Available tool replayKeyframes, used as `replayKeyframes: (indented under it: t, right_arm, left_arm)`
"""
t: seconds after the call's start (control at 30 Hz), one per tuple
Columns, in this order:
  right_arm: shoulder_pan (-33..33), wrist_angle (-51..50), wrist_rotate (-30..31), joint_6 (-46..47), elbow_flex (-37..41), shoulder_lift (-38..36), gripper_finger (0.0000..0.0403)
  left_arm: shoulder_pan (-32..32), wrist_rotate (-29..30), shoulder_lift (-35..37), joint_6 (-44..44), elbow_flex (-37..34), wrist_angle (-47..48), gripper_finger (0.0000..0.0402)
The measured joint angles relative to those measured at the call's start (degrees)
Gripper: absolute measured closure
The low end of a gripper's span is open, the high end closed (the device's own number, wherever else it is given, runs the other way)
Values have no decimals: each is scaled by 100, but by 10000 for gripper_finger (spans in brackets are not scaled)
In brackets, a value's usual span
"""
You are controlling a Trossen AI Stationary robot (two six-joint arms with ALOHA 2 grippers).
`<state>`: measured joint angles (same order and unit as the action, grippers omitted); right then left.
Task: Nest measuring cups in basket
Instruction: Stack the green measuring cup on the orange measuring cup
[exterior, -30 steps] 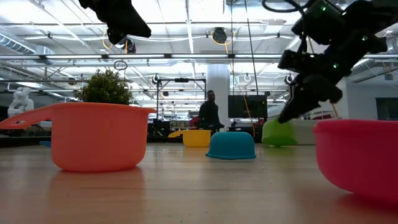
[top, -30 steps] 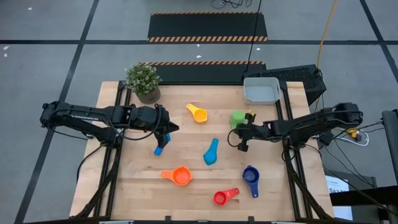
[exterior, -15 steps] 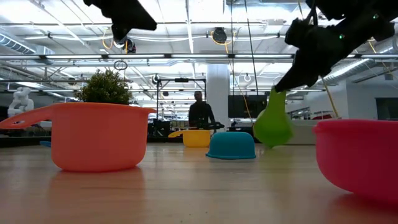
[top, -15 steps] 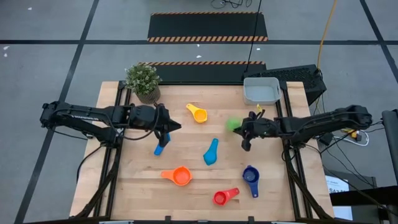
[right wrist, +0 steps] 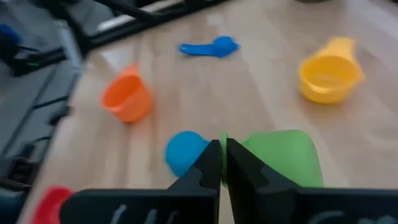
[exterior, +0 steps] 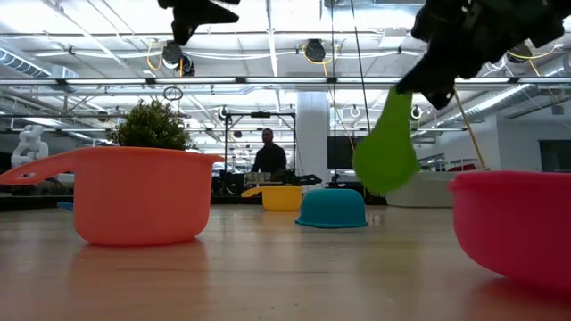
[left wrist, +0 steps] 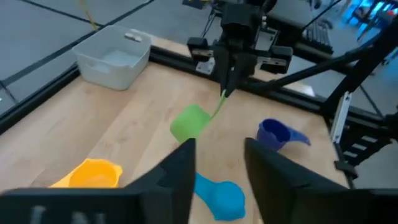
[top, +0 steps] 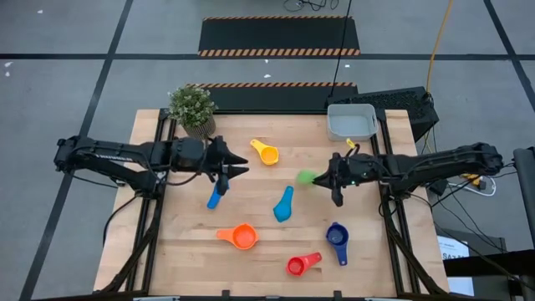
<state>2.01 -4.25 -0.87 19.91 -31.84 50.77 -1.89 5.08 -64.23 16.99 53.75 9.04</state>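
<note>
Green measuring cup [top: 307,176] is held clear above the table [top: 251,263] by its handle, pinched in the closed fingers of the right gripper [top: 336,190]. Left gripper [top: 238,170] is held parted and empty above the small blue cup [top: 215,196]. Grey basket [top: 351,122] is seen at the far right corner.

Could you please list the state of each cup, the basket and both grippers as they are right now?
green cup: lifted off the table, held by its handle
right gripper: shut on the green cup's handle
left gripper: open, holding nothing
small light blue cup: lying on the table
larger light blue cup: upside down
yellow cup: upright
orange cup: upright
basket: no cups inside
</note>
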Motion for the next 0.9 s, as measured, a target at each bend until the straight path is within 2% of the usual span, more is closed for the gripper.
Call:
replayKeyframes:
  t: [0.13,0.27,0.5,0.6,0.7,0.9]
  right_arm:
    - [-141,-23,-522,-17,-312,78,402]
    - [-307,-58,-884,-17,-643,216,402]
    - [-487,-85,-1042,144,-1211,545,402]
    - [-552,-105,-1329,193,-1368,636,402]
    - [-602,-73,-1593,195,-1481,630,403]
    - [-656,-77,-1591,167,-1569,489,403]
  left_arm:
    - [30,-289,-440,-17,469,91,198]
    - [101,-717,-1149,-22,1097,230,176]
    - [219,-1005,-2366,-258,2192,74,174]
    - [254,-1140,-2732,-384,2594,101,174]
    - [295,-1249,-2928,-339,2823,118,174]
    - [323,-1260,-3082,-296,2916,106,174]
